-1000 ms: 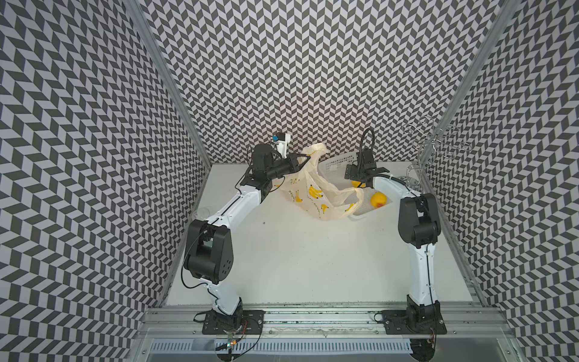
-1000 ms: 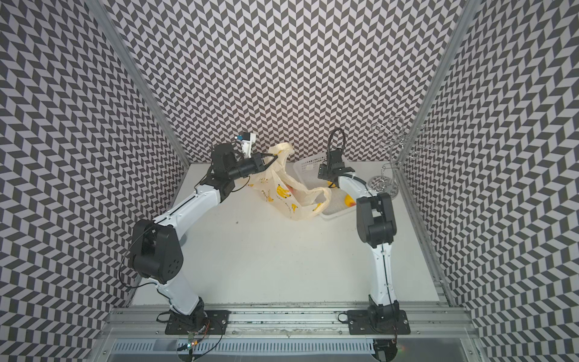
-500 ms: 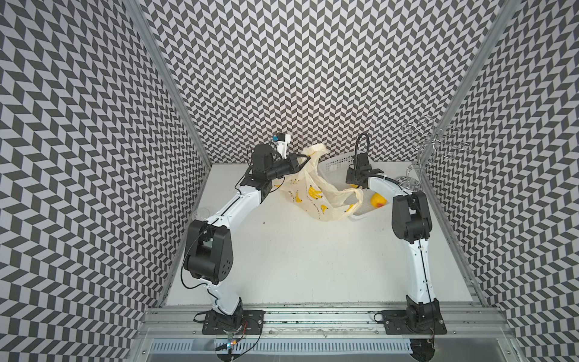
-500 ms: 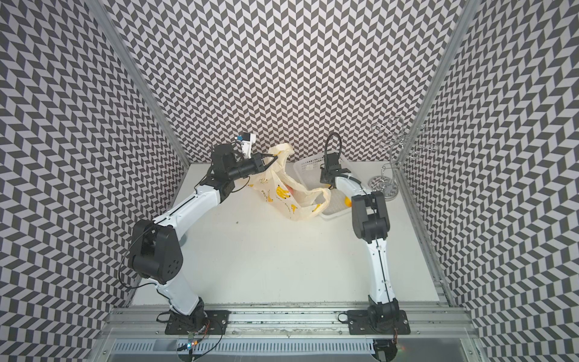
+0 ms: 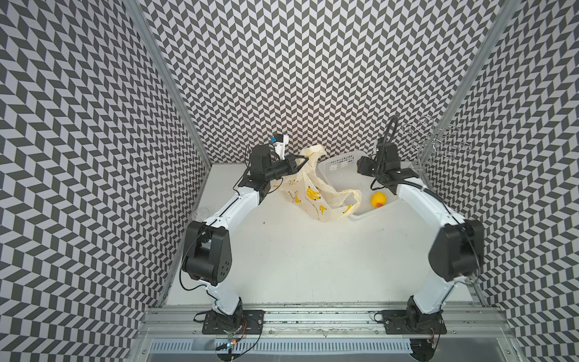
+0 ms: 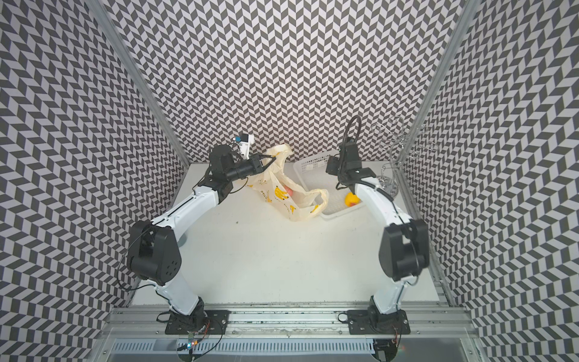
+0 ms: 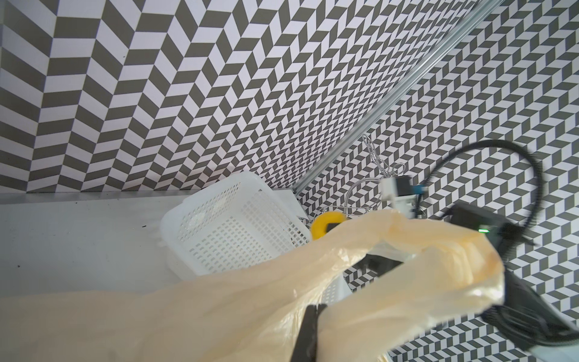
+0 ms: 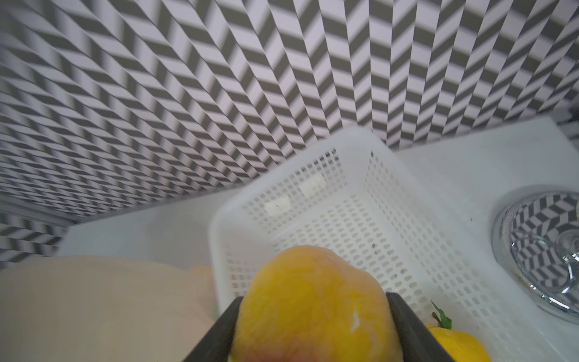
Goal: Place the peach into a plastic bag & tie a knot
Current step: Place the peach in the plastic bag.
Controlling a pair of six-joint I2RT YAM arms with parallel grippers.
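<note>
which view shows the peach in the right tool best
The right wrist view: the peach fills the foreground, clamped in the right tool. In both top views the right arm hides it. The left wrist view shows only a yellow patch beyond the plastic bag, possibly it.

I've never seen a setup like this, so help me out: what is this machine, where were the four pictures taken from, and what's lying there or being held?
It is a robot: two white jointed arms bolted at the near edge of a table, each ending in a gripper. Two pictures look down from overhead, side by side; the other two come from cameras on the arms' wrists. On the table lie a plastic bag printed with bananas and a white basket with a yellow fruit inside; a wire stand is in the far corner. The left gripper is shut on the bag's handle, holding it up. The right gripper is shut on a peach, over the basket.
</note>
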